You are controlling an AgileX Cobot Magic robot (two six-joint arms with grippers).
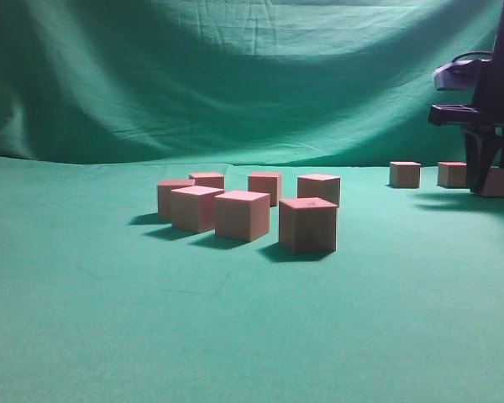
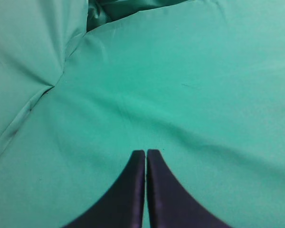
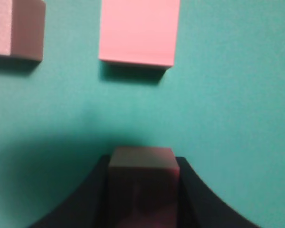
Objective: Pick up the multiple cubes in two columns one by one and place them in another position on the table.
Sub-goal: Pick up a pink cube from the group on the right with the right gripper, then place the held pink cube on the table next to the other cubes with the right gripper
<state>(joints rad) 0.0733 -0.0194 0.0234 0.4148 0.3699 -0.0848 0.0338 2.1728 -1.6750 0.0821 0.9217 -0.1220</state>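
So the right claw (image 3: 141,190) is clamped on a cube (image 3: 141,178), low by two cubes still waiting to be moved on the table (image 1: 252,336). Left claw (image 2: 146,154) sits pinched shut, empty. Next up, I'd guess: lift it up.

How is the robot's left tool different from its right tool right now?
The left tool is shut on nothing, its fingers pressed together; the right tool is shut on a cube. The left tool has only bare green cloth ahead of it; the right tool has two more cubes ahead of it. Both tools are black and pointed.
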